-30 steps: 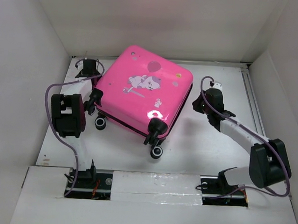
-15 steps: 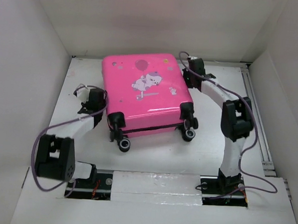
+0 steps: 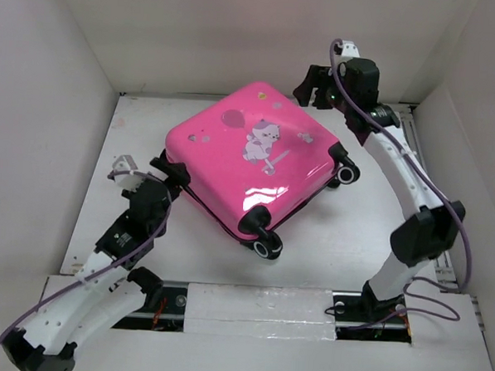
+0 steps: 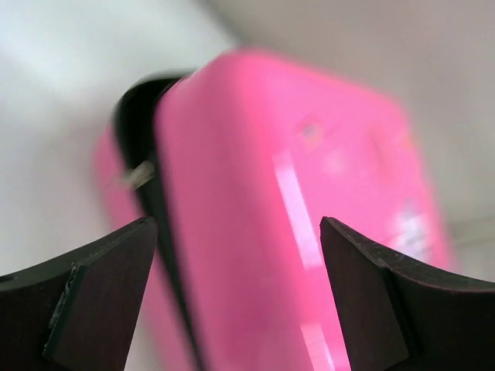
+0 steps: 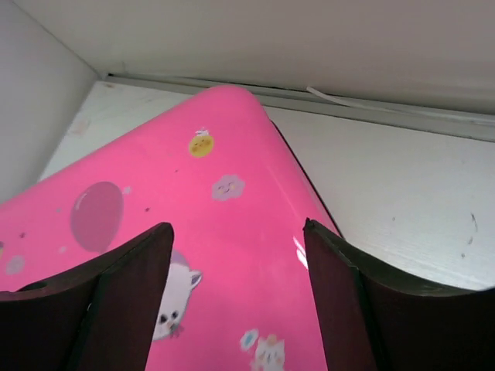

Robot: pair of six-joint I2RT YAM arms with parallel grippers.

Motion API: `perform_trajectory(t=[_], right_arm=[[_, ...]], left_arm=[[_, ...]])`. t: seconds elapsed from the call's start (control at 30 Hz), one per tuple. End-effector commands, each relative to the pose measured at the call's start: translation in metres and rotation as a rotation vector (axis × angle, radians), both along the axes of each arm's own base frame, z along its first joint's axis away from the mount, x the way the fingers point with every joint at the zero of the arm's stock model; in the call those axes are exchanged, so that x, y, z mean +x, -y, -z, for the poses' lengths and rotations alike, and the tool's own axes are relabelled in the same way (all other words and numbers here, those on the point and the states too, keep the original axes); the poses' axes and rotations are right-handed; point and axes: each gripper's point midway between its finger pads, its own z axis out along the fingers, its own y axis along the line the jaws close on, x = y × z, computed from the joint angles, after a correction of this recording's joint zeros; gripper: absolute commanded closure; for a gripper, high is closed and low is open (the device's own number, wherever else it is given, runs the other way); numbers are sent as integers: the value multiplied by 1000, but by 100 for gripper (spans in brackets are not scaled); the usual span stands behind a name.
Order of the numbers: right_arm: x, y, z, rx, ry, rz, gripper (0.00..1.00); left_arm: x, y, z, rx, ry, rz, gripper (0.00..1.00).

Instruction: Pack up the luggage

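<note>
Rotated since the earlier frame, luggage (image 3: pixel 253 165) lies closed, diagonal — left gripper (image 4: pixel 240 294) at its near-left corner, right gripper (image 5: pixel 236 301) above its far corner; both jaws apart, holding nothing.

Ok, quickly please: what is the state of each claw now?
Left claw: open, holding nothing, beside the glossy hot-pink hard-shell suitcase.
Right claw: open, holding nothing, near its far corner.

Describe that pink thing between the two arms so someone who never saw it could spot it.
On the white table, look between the robot's left arm and right arm. The luggage lies flat there. It alone is glossy hot pink, with a cartoon animal and balloon print and small black wheels.
</note>
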Motion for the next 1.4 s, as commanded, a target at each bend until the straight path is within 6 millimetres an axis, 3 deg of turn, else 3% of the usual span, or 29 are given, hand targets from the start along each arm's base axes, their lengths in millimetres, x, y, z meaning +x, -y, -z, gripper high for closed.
perform_trajectory(t=[0.0, 0.03, 0.07, 0.1, 0.17, 0.2, 0.23, 0.27, 0.3, 0.37, 0.4, 0.47, 0.5, 0.57, 0.67, 0.7, 0.8, 0.87, 0.9, 0.97, 1.03, 1.07, 1.1, 1.13, 1.2, 1.23, 1.27, 1.33, 1.37], right_arm=[[-27, 16, -5, 36, -18, 40, 27], [-33, 21, -12, 46, 23, 54, 35], [-47, 25, 22, 43, -34, 78, 48], [-72, 35, -4, 92, 35, 99, 82], [-95, 41, -10, 187, 99, 153, 100], [-111, 46, 28, 180, 41, 175, 100], [-133, 52, 11, 216, 103, 184, 100], [-143, 57, 21, 224, 86, 210, 100], [-153, 66, 50, 201, 40, 262, 100], [-175, 79, 62, 215, 28, 290, 100], [-183, 81, 71, 206, 17, 291, 100], [-196, 81, 98, 206, -22, 287, 100], [-197, 84, 110, 191, -40, 301, 100], [-198, 76, 133, 166, -87, 278, 100], [-187, 62, 136, 150, -111, 240, 100], [-178, 57, 145, 127, -133, 230, 100], [-151, 42, 120, 154, -95, 216, 100], [-129, 20, 129, 128, -121, 146, 100], [-116, 7, 107, 149, -90, 122, 100], [-93, -18, 128, 110, -148, 60, 100], [-70, -44, 106, 138, -119, 8, 100], [-58, -61, 129, 110, -163, -26, 100], [-56, -78, 129, 120, -178, -103, 100], [-39, -89, 102, 145, -134, -123, 100], [-24, -103, 127, 89, -212, -132, 100], [-10, -111, 93, 103, -156, -140, 100], [-5, -112, 109, 60, -197, -144, 100], [2, -116, 99, 33, -190, -164, 100], [15, -113, 62, 42, -129, -153, 100]], left_arm=[[12, -5, -82, -111, 220, -65, 18], [15, -2, -89, -114, 234, -55, 18], [21, 2, -89, -102, 235, -52, 18], [26, 7, -111, -123, 297, -35, 22], [48, 13, -117, -97, 301, -22, 25], [57, 15, -120, -96, 299, -20, 25], [67, 17, -146, -85, 343, -6, 26], [80, 26, -152, -88, 336, 52, 27], [111, 17, -133, -53, 259, 27, 27], [139, 14, -156, -79, 273, 70, 29], [167, 0, -130, -76, 201, 43, 29], [192, -19, -129, -91, 176, 27, 30], [210, -28, -102, -102, 107, 19, 31], [226, -67, -88, -92, 63, -48, 31], [244, -81, -30, -88, -88, -11, 31], [244, -84, -13, -96, -144, -16, 31], [241, -72, 33, -167, -194, 21, 32], [233, -63, 57, -222, -216, 43, 34], [230, -62, 67, -241, -219, 35, 35], [204, -55, 102, -278, -253, 15, 35], [179, -42, 121, -284, -267, 18, 35], [171, -42, 127, -284, -270, 18, 36], [163, -36, 122, -287, -251, 22, 36], [155, -28, 127, -284, -253, 42, 36], [130, -18, 145, -281, -281, 64, 36], [121, -6, 139, -277, -268, 99, 36], [105, 0, 151, -274, -291, 114, 37], [85, 23, 142, -279, -264, 158, 37], [76, 32, 140, -291, -254, 171, 37]])
